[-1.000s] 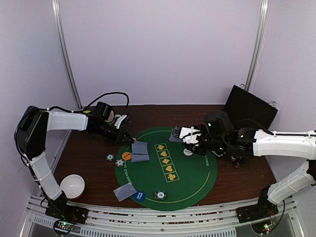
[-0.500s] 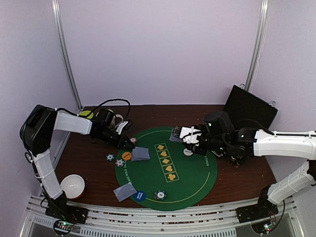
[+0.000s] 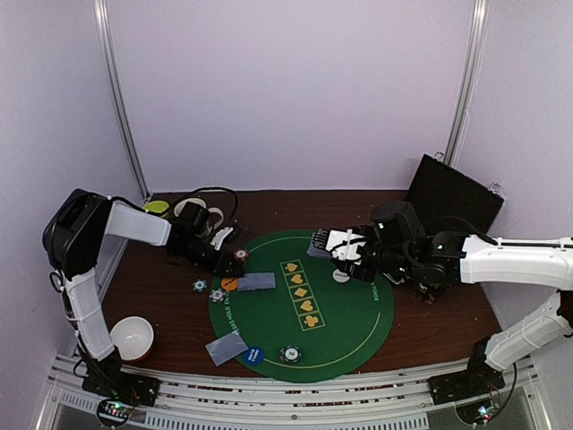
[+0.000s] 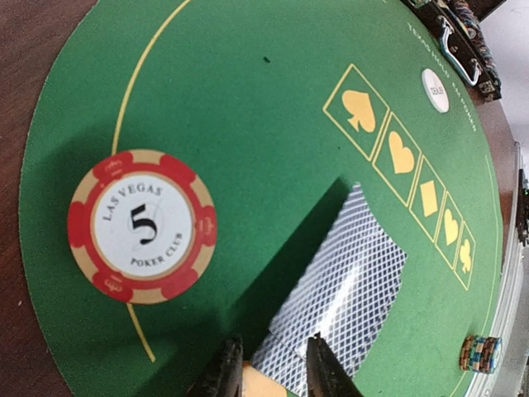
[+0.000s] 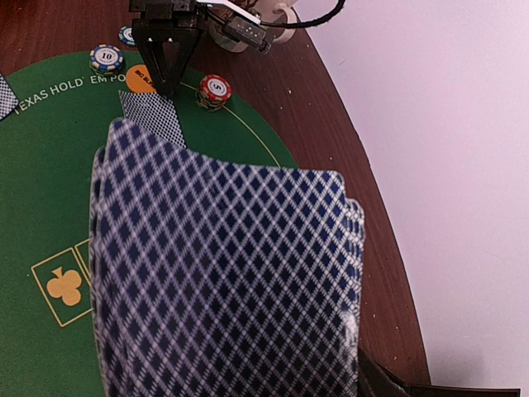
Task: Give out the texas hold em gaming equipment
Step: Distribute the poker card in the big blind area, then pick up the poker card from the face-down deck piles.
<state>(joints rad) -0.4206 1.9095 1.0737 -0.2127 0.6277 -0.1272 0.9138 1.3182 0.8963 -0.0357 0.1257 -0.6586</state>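
Note:
My left gripper is open and low over the left edge of the green felt mat. Its fingertips hover above two overlapping grey-blue-backed cards and an orange disc. A red 5 chip lies just beside it. My right gripper is shut on a deck of cards above the mat's far edge; the deck hides its fingers. A white dealer button, a blue disc, a chip stack, another card and two chips lie around the mat.
A white bowl sits at the near left of the brown table. A green bowl and a patterned mug stand behind the left arm. A black case leans at the back right.
My left arm has shifted slightly toward the front and lowered. The two cards now lie flatter on the mat, and the red chip shows beside the fingertips. The right arm has not moved.

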